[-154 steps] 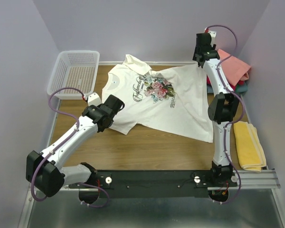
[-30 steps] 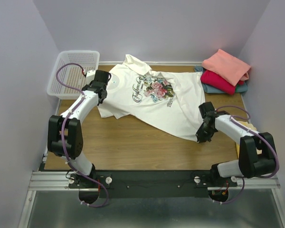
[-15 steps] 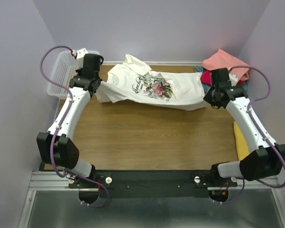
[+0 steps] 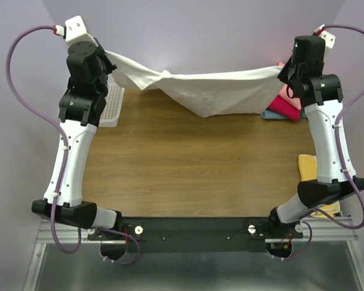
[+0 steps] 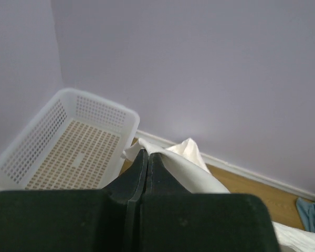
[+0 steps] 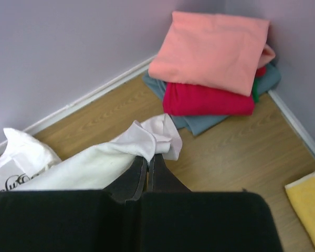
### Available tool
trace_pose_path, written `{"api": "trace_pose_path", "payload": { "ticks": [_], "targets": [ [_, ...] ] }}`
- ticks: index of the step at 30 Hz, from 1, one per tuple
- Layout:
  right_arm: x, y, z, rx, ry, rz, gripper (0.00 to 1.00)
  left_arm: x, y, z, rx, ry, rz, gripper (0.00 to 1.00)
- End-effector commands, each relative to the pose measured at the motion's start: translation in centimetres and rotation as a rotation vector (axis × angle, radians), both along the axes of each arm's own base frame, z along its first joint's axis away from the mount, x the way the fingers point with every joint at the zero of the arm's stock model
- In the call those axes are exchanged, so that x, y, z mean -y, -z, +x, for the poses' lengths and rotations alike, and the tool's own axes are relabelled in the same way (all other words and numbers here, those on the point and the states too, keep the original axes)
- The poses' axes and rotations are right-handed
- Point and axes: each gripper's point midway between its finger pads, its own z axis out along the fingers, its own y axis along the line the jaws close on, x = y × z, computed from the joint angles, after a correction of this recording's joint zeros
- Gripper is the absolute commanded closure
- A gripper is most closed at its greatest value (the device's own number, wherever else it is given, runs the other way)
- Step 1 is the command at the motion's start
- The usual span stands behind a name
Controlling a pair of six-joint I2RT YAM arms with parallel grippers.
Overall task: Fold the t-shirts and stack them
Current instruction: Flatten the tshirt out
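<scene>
The large white t-shirt (image 4: 206, 90) hangs in the air above the back of the table, stretched between both raised arms. My left gripper (image 5: 146, 153) is shut on its left corner (image 5: 134, 148), high beside the basket. My right gripper (image 6: 148, 157) is shut on the bunched right corner (image 6: 155, 134). A slice of the shirt's dark lettering shows at the lower left of the right wrist view. Below the right gripper, in the back right corner, lies a folded stack: salmon-pink shirt (image 6: 215, 44) on top, crimson (image 6: 207, 100) under it, grey-blue (image 6: 197, 123) at the bottom.
A white mesh basket (image 5: 68, 142) stands at the back left against the wall. A folded yellow cloth (image 4: 312, 170) lies at the right edge of the wooden table (image 4: 188, 170). Walls close in the back and both sides.
Both arms have swung up and outward, lifting the white shirt off the table. It lay flat with the print up before; now it hangs taut between the grippers.
</scene>
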Motion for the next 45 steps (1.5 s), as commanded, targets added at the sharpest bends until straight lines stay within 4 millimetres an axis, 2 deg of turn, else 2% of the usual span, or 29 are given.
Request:
{"api": "trace_pose_path", "payload": {
  "ticks": [1, 2, 5, 6, 8, 9, 11, 12, 14, 15, 19, 21, 23, 24, 25, 26, 27, 29, 30, 32, 33, 34, 37, 38, 39, 40, 41, 43, 45],
  "targets": [
    [1.7, -4.7, 0.1, 0.078, 0.024, -0.103, 0.99, -0.6, -8.5, -3.3, 0.253, 0.023, 0.007, 1.00],
    [1.9, -6.2, -0.3, 0.112, 0.023, -0.107, 0.99, -0.7, -9.3, -3.7, 0.277, 0.023, 0.008, 1.00],
    [2.4, -8.8, -1.6, 0.176, 0.027, -0.123, 0.99, -1.3, -12.2, -6.4, 0.384, 0.017, 0.012, 1.00],
    [2.5, -9.6, -2.2, 0.196, 0.025, -0.125, 0.99, -1.7, -13.3, -8.2, 0.426, 0.012, 0.013, 1.00],
    [2.7, -11.4, -3.9, 0.253, 0.025, -0.119, 0.99, -2.3, -15.2, -10.3, 0.506, -0.006, 0.017, 1.00],
    [2.8, -11.6, -4.4, 0.264, 0.026, -0.116, 0.99, -2.8, -16.1, -12.2, 0.548, -0.013, 0.017, 1.00],
    [2.7, -12.4, -5.2, 0.296, 0.018, -0.103, 0.99, -3.3, -17.7, -14.3, 0.606, -0.026, 0.022, 1.00],
    [2.8, -13.3, -6.3, 0.330, 0.019, -0.090, 0.99, -3.6, -19.1, -16.0, 0.649, -0.024, 0.020, 1.00],
    [2.9, -13.8, -6.8, 0.360, 0.024, -0.074, 0.99, -3.5, -20.2, -17.1, 0.673, -0.013, 0.022, 1.00],
    [2.9, -14.3, -7.4, 0.383, 0.028, -0.062, 0.99, -3.6, -21.5, -18.0, 0.703, -0.009, 0.022, 1.00],
    [2.8, -15.3, -7.0, 0.434, 0.035, -0.044, 0.99, -3.3, -23.0, -18.3, 0.744, 0.007, 0.022, 1.00],
    [2.7, -15.5, -6.1, 0.444, 0.035, -0.046, 0.99, -3.0, -23.3, -16.7, 0.746, 0.007, 0.020, 1.00],
    [2.3, -14.3, -3.8, 0.414, 0.031, -0.052, 0.99, -2.5, -23.5, -15.3, 0.749, 0.020, 0.026, 1.00],
    [2.2, -14.0, -3.0, 0.405, 0.029, -0.054, 0.99, -2.1, -23.0, -13.4, 0.728, 0.026, 0.027, 1.00],
    [2.1, -13.5, -2.2, 0.390, 0.030, -0.056, 0.99, -1.8, -22.8, -12.3, 0.718, 0.030, 0.028, 1.00],
    [1.7, -11.7, -0.1, 0.347, 0.027, -0.062, 0.99, -1.6, -22.6, -11.3, 0.713, 0.034, 0.025, 1.00],
    [1.6, -11.3, 0.7, 0.338, 0.027, -0.062, 0.99, -1.2, -21.8, -9.3, 0.685, 0.038, 0.027, 1.00],
    [1.1, -9.0, 3.3, 0.281, 0.024, -0.072, 0.99, -0.8, -21.0, -7.2, 0.667, 0.042, 0.023, 1.00],
    [0.9, -8.2, 4.3, 0.266, 0.020, -0.074, 0.99, -0.4, -20.0, -5.1, 0.635, 0.040, 0.025, 1.00],
    [0.8, -7.7, 5.6, 0.258, 0.020, -0.080, 0.99, -0.3, -19.0, -2.9, 0.603, 0.029, 0.031, 1.00],
    [0.6, -6.1, 7.2, 0.221, 0.017, -0.092, 0.99, 0.0, -18.3, -0.8, 0.576, 0.029, 0.034, 1.00],
    [0.7, -6.6, 7.6, 0.236, 0.018, -0.090, 0.99, 0.1, -18.0, 0.2, 0.565, 0.023, 0.035, 1.00],
    [1.4, -5.5, 9.7, 0.223, 0.028, -0.087, 0.99, 0.4, -17.3, 4.0, 0.533, 0.029, 0.032, 1.00],
    [1.7, -6.3, 9.9, 0.245, 0.031, -0.078, 0.99, 0.4, -17.1, 4.8, 0.521, 0.033, 0.033, 1.00],
    [1.8, -6.4, 10.2, 0.253, 0.021, -0.068, 0.99, 0.5, -17.9, 5.6, 0.547, 0.035, 0.021, 1.00],
    [2.7, -6.2, 10.6, 0.254, 0.036, -0.061, 0.99, 0.5, -18.2, 5.9, 0.557, 0.047, 0.020, 1.00],
    [3.1, -7.1, 10.5, 0.276, 0.039, -0.054, 0.99, 0.2, -18.7, 5.9, 0.574, 0.047, 0.018, 1.00],
    [3.9, -7.8, 10.3, 0.292, 0.042, -0.050, 0.99, 0.3, -19.8, 5.4, 0.619, 0.073, 0.013, 1.00],
    [4.1, -9.0, 9.4, 0.317, 0.043, -0.053, 0.99, 0.0, -21.2, 3.9, 0.669, 0.079, 0.016, 1.00]
  ]
}}
